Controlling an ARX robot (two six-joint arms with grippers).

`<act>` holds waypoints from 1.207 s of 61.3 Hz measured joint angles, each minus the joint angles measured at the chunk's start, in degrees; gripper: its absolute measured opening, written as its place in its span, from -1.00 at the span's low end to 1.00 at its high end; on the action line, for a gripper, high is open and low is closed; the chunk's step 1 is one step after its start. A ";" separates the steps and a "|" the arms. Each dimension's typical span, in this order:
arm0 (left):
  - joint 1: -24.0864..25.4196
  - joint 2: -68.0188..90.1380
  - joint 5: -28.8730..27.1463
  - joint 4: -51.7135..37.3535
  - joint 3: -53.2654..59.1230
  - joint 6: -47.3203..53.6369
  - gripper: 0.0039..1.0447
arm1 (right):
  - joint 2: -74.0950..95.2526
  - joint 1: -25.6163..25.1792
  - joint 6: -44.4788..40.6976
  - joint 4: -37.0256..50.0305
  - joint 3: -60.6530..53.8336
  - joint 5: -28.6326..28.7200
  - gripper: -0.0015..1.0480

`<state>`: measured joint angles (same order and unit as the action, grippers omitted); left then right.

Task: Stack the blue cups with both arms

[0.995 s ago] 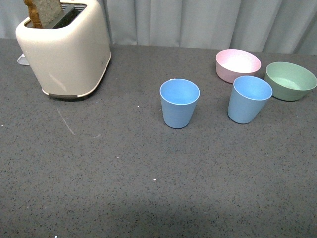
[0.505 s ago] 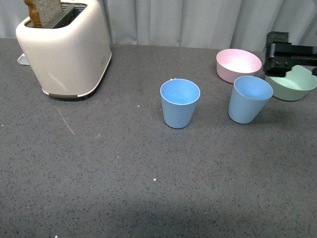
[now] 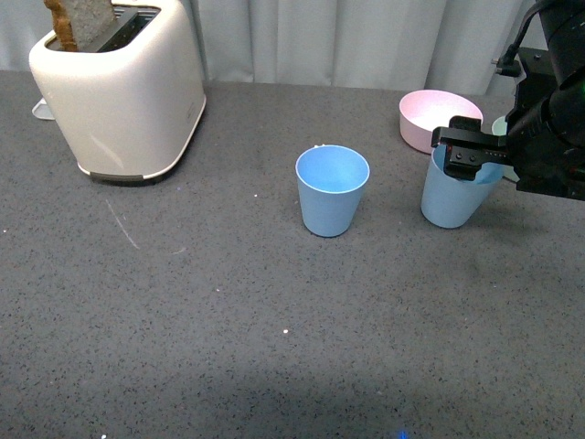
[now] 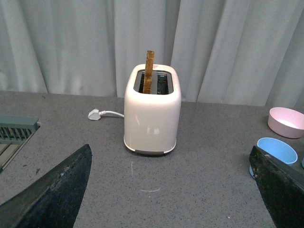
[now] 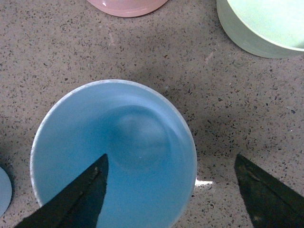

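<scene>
Roughly mid-frame, one blue cup (image 3: 332, 190) stands upright. The second blue cup (image 3: 451, 199) stands at center right, below the pink bowl (image 3: 430, 114). The right gripper (image 3: 468, 154) hangs over its rim, jaws spread. The left gripper (image 4: 170, 147) gapes empty toward the toaster (image 4: 152, 114).

Front view: right arm (image 3: 558, 137) hides nearly all the green bowl (image 5: 266, 23) from us; right wrist view crops it upper right.
</scene>
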<state>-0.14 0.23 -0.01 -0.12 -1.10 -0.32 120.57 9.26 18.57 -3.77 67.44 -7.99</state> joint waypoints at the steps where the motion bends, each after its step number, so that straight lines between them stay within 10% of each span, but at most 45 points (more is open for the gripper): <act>1: 0.00 0.00 0.00 0.00 0.00 0.00 0.88 | 0.09 -0.04 0.15 -0.13 0.09 -0.02 0.20; 27: 0.00 0.00 0.00 0.00 0.00 0.00 0.88 | 0.22 -0.90 2.73 -0.46 0.39 1.95 -0.99; 51: 0.00 0.00 0.00 0.00 0.00 0.00 0.88 | -9.40 -1.42 4.85 -1.25 -2.25 12.35 -0.98; 74: 0.00 0.00 0.00 0.00 0.00 0.00 0.88 | -12.61 8.52 4.59 -6.75 2.58 16.74 -0.98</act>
<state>-0.14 0.23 -0.01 -0.12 -1.10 -0.32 107.96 17.78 23.16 -10.52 70.02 8.75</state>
